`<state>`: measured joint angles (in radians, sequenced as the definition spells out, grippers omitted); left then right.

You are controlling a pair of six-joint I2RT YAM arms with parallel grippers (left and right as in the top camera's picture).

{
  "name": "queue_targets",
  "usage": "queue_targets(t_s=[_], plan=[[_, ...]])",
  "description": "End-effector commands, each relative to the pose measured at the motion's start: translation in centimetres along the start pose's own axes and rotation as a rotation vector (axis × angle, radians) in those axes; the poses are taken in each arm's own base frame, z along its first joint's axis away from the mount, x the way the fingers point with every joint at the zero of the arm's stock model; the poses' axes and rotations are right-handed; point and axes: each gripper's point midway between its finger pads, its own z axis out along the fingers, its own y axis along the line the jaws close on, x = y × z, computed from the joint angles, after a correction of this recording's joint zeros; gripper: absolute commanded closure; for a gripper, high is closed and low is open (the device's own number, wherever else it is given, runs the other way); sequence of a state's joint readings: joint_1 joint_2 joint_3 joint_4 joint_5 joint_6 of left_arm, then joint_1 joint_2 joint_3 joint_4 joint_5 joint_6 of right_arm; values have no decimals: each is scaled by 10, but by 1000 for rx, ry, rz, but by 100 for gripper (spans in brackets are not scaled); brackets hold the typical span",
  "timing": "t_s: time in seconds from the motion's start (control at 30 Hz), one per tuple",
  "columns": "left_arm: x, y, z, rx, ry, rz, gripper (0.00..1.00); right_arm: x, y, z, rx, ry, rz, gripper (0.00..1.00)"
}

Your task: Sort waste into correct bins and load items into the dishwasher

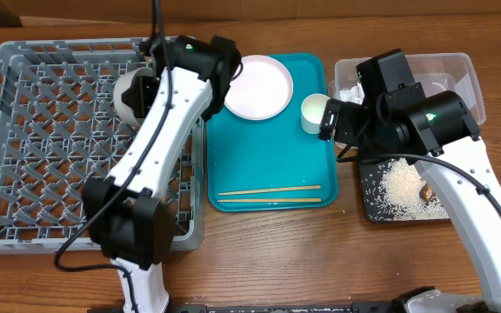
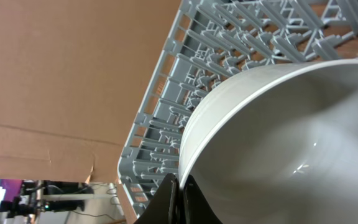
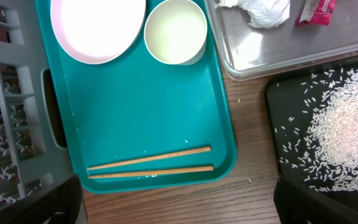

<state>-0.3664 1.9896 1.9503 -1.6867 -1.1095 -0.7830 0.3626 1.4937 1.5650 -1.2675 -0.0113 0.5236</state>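
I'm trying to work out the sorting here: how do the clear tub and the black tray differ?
The tub is see-through; the black tray is opaque. The tub looks deeper, the black tray shallow. The tub holds a tissue and a red wrapper; the black tray holds rice and a brown lump. Both are rectangular and sit next to each other, right of the teal tray.

The left arm [image 1: 159, 130] is reaching across the rack [image 1: 33, 156], with a bowl [image 1: 127, 94] at its tip over the far right corner, apparently gripped, though the arm is hiding the contact. A plate [image 1: 257, 85], cup [image 1: 313, 111] and chopsticks [image 1: 268, 195] are lying on the teal tray [image 1: 268, 148]. The right arm [image 1: 424, 122] is hovering over the tub [image 1: 466, 71] and the black tray [image 1: 370, 204], which is holding rice [image 1: 403, 184].
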Motion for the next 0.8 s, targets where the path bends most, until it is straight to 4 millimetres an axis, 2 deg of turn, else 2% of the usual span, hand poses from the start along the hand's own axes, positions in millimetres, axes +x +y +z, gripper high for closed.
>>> queue_targets(t_s=[0.0,0.47,0.77], plan=[[-2,-13,5,-47,-21,30,96,-3,1,-3,-2,-20,-2,0],[8,-42,24,-81,21,117,96,-3,1,-3,-2,-20,-2,0],[29,-41,45,-128,78,136,96,-3,1,-3,-2,-20,-2,0]])
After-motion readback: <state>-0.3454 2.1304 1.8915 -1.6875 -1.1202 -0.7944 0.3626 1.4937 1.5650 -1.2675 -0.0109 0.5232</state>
